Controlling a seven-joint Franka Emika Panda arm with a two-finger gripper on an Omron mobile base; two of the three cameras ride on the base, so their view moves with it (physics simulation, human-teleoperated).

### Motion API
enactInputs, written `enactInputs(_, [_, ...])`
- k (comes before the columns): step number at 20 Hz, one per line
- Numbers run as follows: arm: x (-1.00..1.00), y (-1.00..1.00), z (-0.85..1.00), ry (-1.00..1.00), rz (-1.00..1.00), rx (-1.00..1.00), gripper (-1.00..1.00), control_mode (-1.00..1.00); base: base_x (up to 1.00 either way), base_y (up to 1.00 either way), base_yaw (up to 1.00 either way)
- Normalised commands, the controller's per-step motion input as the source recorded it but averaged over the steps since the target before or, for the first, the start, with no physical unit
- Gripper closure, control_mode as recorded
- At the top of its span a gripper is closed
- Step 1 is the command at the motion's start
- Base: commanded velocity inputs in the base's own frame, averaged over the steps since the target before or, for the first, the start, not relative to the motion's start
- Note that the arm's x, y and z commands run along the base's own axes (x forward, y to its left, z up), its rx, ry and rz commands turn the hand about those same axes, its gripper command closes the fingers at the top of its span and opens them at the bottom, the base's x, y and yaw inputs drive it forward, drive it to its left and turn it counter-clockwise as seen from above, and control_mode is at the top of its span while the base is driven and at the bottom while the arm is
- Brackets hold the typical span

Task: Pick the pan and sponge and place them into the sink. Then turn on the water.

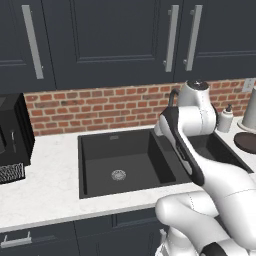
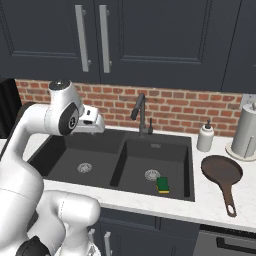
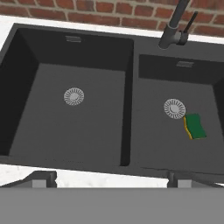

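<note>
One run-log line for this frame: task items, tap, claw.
sponge: in sink, right basin, by drain | pan: on counter right of sink | faucet: no water | claw: open, empty, above sink

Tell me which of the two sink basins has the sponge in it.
The narrower right-hand basin, below the faucet: the sponge lies beside its drain. The wider left basin holds nothing but its own drain.
</note>
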Motion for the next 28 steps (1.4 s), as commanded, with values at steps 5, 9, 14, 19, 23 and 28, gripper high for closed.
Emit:
enactInputs(5, [-0.06,0.0,0.0,0.01,0.11,0.0,-1.0,-1.0,0.0,0.0,0.0])
enactInputs(9, [-0.03,0.0,0.0,0.02,0.0,0.0,-1.0,-1.0,0.0,0.0,0.0])
enactInputs(14, [0.0,0.0,0.0,0.0,0.0,0.0,-1.0,1.0,0.0,0.0,0.0])
enactInputs(19, [0.0,0.0,0.0,0.0,0.0,0.0,-1.0,1.0,0.0,0.0,0.0])
enactInputs(23, [0.0,0.0,0.0,0.0,0.0,0.0,-1.0,1.0,0.0,-0.13,0.0])
enactInputs(28, [0.0,0.0,0.0,0.0,0.0,0.0,-1.0,1.0,0.0,-0.3,-0.01])
